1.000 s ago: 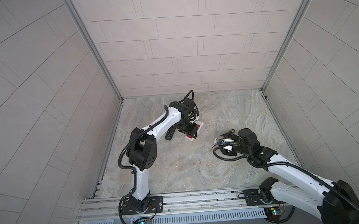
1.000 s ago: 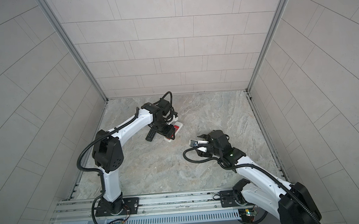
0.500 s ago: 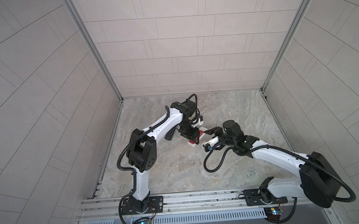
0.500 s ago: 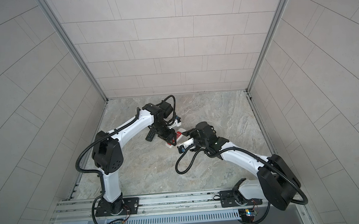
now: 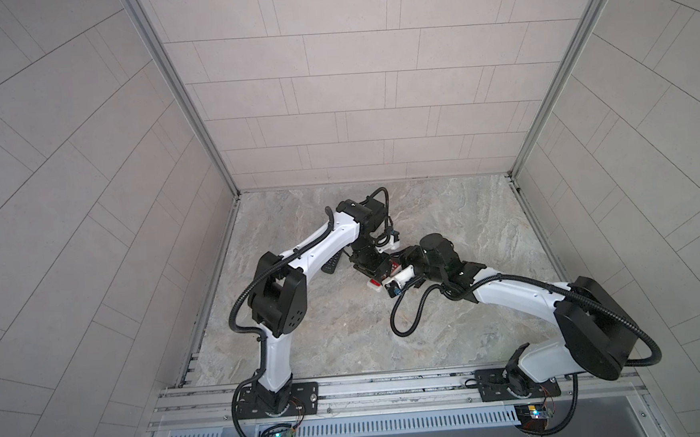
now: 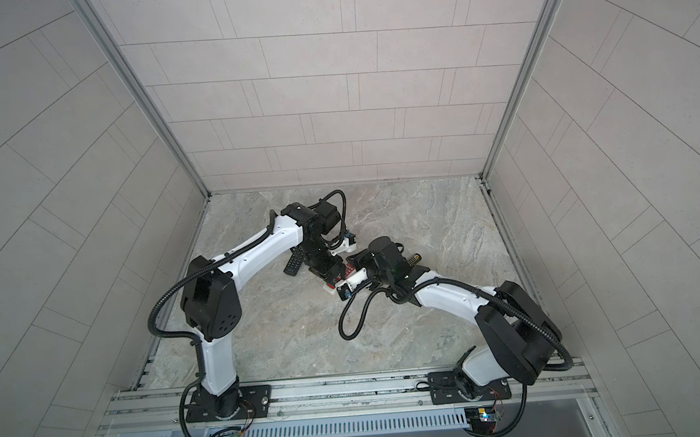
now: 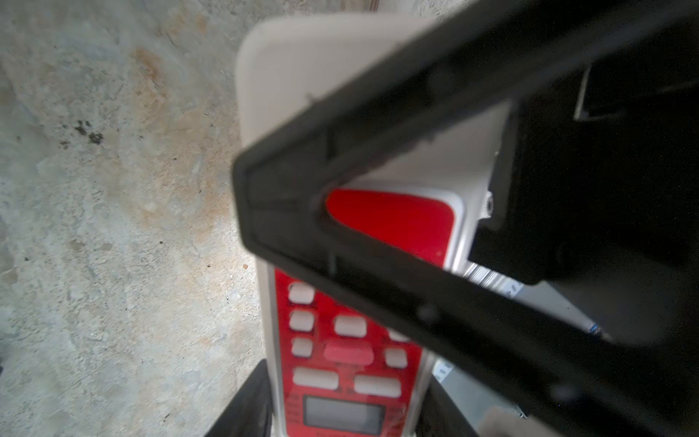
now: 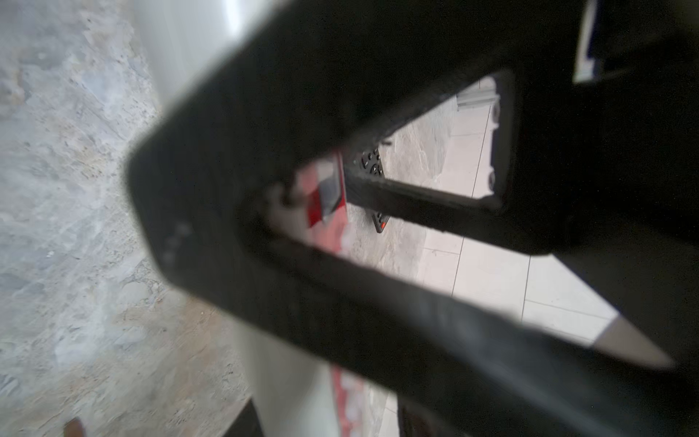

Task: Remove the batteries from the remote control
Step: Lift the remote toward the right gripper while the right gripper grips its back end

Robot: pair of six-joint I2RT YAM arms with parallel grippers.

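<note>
You are looking steeply down from high above the front rail in both top views, taking in the whole bench. Both wrist cameras are sitting very close to the bench, each catching the red-and-white remote.

White link shells are joined by bulky black joint housings. Ribbed black cables are routed alongside (one is seen in a loose loop).
</note>
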